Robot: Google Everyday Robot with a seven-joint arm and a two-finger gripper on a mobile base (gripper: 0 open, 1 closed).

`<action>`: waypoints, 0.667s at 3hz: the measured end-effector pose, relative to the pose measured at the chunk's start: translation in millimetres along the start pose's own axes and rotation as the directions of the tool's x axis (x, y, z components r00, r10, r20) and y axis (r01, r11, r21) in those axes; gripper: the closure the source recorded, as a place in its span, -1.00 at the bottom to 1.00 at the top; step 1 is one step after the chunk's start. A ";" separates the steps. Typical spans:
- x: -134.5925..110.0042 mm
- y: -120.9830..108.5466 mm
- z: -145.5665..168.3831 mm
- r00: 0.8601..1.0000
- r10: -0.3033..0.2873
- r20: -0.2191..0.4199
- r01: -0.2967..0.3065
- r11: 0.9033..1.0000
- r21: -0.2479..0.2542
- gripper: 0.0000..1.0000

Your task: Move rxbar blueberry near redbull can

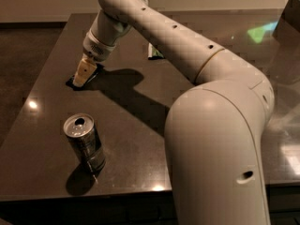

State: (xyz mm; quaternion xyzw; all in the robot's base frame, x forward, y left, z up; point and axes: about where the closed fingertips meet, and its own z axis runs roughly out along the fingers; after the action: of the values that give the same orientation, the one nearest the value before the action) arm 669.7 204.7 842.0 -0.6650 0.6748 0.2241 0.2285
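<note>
The rxbar blueberry [73, 84] is a small dark flat wrapper lying on the dark table [140, 125] at the left, mostly hidden under my gripper. My gripper [83, 75] points down and its tip rests right at the bar. The redbull can [85, 142] stands upright near the table's front left edge, silver top with its pull-tab hole showing, well in front of the bar and the gripper.
A green snack bag [154, 53] lies at the back middle, partly hidden behind my arm. My large white arm [215, 139] fills the right of the view. The table's front edge runs just below the can.
</note>
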 end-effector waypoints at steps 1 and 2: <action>15.2 -8.9 -8.0 1.000 -0.010 -0.016 0.010 1.000 0.021 0.32; 29.8 -13.1 -13.4 0.999 -0.023 -0.037 0.024 0.999 0.037 0.79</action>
State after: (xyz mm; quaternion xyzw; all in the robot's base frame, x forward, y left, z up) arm 682.3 172.7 834.6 -0.6726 0.6750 0.1965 0.2312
